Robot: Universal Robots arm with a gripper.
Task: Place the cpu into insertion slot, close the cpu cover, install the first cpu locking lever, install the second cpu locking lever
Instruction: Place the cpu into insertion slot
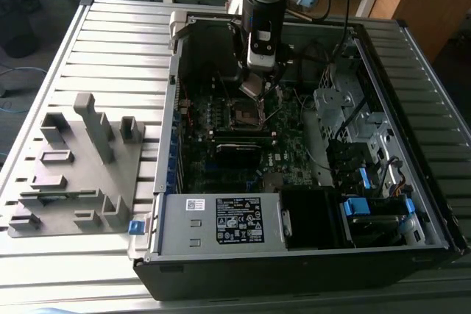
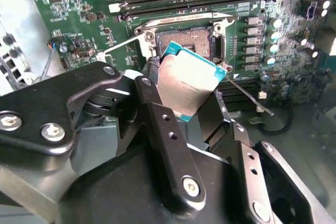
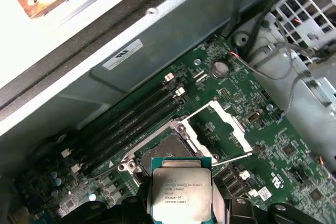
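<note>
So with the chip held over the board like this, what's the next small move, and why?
Probably ease the cpu across and down toward the insertion slot, turning it square to the rim. The gripper is shut on the cpu, which hangs above one edge of the slot rather than centred over it. The slot is bare, and the cpu cover stands open.

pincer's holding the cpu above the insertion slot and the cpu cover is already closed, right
Not closed: in the first wrist view the cpu cover stands swung open beside the insertion slot. The pincer does hold the cpu above it.
</note>
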